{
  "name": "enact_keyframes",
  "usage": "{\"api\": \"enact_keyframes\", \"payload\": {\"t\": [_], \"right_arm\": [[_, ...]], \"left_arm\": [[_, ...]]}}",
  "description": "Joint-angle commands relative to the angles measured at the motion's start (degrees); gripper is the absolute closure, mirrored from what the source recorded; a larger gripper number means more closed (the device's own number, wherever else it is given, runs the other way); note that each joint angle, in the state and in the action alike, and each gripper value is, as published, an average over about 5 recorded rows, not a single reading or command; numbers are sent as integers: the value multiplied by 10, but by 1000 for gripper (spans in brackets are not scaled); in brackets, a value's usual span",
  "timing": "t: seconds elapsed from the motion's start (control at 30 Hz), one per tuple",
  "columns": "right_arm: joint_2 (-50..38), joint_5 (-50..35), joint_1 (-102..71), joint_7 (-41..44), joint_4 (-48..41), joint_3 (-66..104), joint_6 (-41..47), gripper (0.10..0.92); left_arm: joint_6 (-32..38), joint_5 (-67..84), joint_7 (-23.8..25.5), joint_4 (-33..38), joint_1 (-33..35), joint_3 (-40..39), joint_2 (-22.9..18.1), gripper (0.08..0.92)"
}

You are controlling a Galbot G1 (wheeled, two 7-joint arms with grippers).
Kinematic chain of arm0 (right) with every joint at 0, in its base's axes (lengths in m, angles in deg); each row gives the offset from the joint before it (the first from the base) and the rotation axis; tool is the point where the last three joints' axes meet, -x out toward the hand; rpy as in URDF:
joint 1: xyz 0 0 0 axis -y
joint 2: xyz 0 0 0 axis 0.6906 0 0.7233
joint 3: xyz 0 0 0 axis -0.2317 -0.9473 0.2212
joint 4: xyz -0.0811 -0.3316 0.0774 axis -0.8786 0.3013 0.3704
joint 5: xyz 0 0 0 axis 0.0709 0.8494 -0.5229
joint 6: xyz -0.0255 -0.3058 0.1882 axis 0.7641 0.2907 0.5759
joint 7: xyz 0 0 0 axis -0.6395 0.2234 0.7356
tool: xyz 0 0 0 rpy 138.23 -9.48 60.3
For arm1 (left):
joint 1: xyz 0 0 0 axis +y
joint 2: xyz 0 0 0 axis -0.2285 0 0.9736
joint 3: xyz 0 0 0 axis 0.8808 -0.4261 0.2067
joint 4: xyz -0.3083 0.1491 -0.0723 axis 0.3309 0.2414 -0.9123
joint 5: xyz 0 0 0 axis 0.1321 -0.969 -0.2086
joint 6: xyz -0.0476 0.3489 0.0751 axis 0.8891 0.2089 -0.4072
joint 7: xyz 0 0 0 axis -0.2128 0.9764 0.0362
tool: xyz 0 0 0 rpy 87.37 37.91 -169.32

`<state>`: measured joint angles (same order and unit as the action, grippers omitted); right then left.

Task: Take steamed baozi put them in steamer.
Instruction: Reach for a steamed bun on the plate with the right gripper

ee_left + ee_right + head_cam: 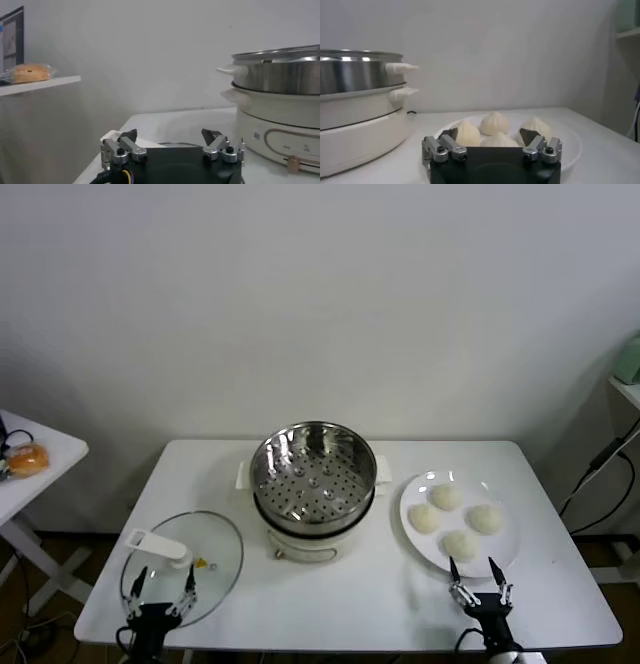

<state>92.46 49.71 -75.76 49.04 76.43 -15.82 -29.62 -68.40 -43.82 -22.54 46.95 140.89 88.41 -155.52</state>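
- Right gripper (480, 576): jaws spread wide, holding nothing, poised at the near rim of the plate (508, 549).
- Four baozi (458, 543) sit on that plate just ahead of the open jaws; the nearest lies directly between the fingertips' line of approach, the other three close behind it.
- Steamer (313, 477) stands well off to the jaws' left, basket empty, lid off.
- Left gripper (161, 594): jaws open, empty, parked over the near edge of the lid (215, 549).
- Risk: buns crowd together; a wide approach may nudge a neighbour or push it off the plate.
- Risk: soft dough; a hard squeeze would likely dent or tear it, a light one may drop it in transit.
- Risk: the steamer wall is tall; a low carry could strike the rim.
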Motion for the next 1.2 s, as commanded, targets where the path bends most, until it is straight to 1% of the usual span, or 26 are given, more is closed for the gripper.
{"api": "enact_keyframes", "payload": {"t": [0.03,0.17,0.3,0.43,0.53,0.63,0.7,0.77,0.83,0.9,0.97,1.07,1.13,1.2], "right_arm": [[-16,18,55,-13,60,14,122,203],[-45,14,132,-25,69,11,200,203],[-105,11,220,-37,59,-9,304,203],[-168,19,309,-25,34,-49,413,203],[-221,47,372,18,14,-105,491,203],[-273,103,429,96,-5,-175,527,203],[-307,159,463,161,-16,-221,525,203],[-338,232,495,233,-27,-265,502,203],[-362,304,531,303,-44,-309,459,203],[-382,352,573,364,-67,-352,410,203],[-397,370,619,416,-96,-393,365,203],[-407,374,695,484,-152,-457,315,203],[-410,351,758,526,-189,-525,289,203],[-411,296,831,567,-220,-611,271,203]], "left_arm": [[6,-10,0,3,2,-3,1,177],[8,-9,-2,2,1,-4,2,177],[12,-8,-4,2,0,-5,3,177],[15,-10,-4,1,-1,-9,5,177],[18,-12,-5,-1,-1,-13,7,177],[20,-16,-5,-3,0,-18,7,177],[22,-19,-5,-4,0,-21,7,177],[24,-22,-5,-4,2,-23,7,177],[27,-25,-5,-4,3,-24,7,177],[30,-30,-5,-5,4,-25,7,177],[34,-36,-5,-6,5,-25,6,177],[37,-39,-4,-6,7,-27,6,177],[37,-40,-5,-7,8,-29,6,177],[37,-42,-4,-8,7,-30,6,177]]}}
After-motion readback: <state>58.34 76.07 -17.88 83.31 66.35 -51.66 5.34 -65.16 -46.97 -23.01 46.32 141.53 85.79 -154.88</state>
